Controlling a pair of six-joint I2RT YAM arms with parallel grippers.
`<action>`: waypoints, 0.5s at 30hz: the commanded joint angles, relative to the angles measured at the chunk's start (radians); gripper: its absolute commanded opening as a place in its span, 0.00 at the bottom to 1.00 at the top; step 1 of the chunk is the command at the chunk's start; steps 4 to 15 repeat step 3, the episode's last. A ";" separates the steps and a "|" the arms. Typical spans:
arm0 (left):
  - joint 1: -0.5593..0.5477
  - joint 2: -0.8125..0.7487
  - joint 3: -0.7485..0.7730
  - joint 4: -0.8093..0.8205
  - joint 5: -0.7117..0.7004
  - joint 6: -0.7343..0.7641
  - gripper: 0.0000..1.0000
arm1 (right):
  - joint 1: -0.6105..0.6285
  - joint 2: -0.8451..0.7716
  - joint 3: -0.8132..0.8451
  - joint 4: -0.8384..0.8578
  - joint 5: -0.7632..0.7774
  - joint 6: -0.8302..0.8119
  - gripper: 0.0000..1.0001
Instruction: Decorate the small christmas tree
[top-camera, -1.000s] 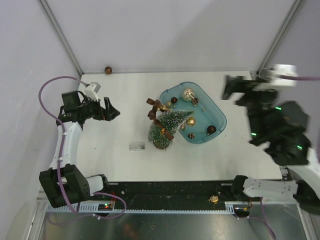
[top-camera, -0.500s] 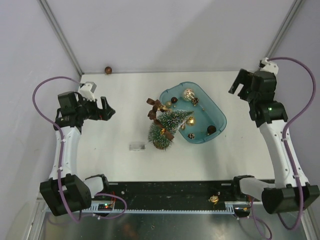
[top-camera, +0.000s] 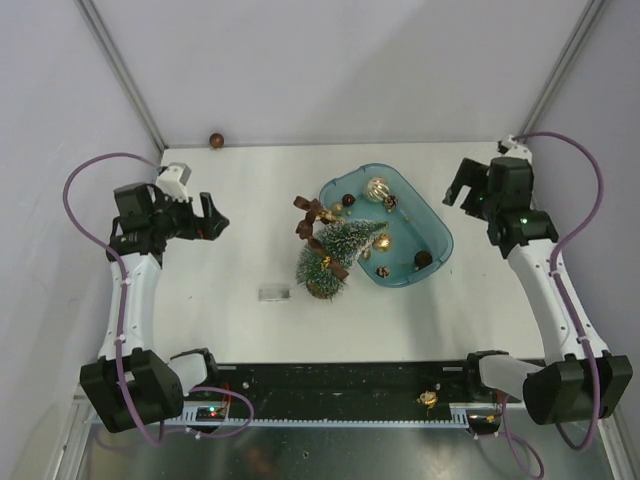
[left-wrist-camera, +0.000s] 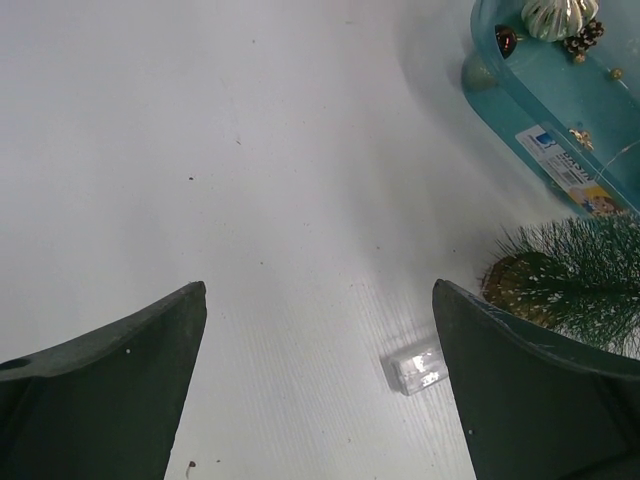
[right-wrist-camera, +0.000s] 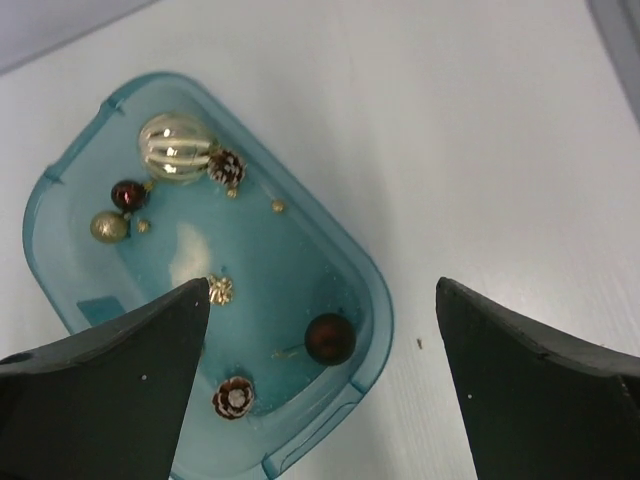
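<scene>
The small christmas tree (top-camera: 335, 255) stands mid-scene on the table (top-camera: 230, 320), tip leaning toward the teal tray (top-camera: 441, 232) just right. It is probably light and soft-bristled, so the stiff wooden base is the best hold. The left hand (top-camera: 214, 215) and right hand (top-camera: 456, 185) hang wide open and empty, well apart.

Left gripper (top-camera: 222, 222), jaws wide: bare table (top-camera: 250, 190) runs open to small christmas tree (top-camera: 335, 255). Only small clear box (top-camera: 274, 293) lies near tree base. From overhead, tree top overlaps teal tray (top-camera: 449, 238) left rim, crowding that side. Right gripper (top-camera: 458, 192), jaws wide, hangs beside tray's right edge. Tray open from above, ornaments (top-camera: 378, 189) scattered inside.
</scene>
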 joint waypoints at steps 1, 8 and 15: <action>0.010 -0.024 0.020 0.040 -0.002 -0.017 0.98 | 0.079 -0.013 -0.042 0.111 0.023 -0.030 0.99; 0.010 -0.027 0.017 0.048 -0.015 -0.024 0.99 | 0.102 -0.002 -0.062 0.139 0.040 -0.034 0.99; 0.010 -0.027 0.017 0.048 -0.015 -0.024 0.99 | 0.102 -0.002 -0.062 0.139 0.040 -0.034 0.99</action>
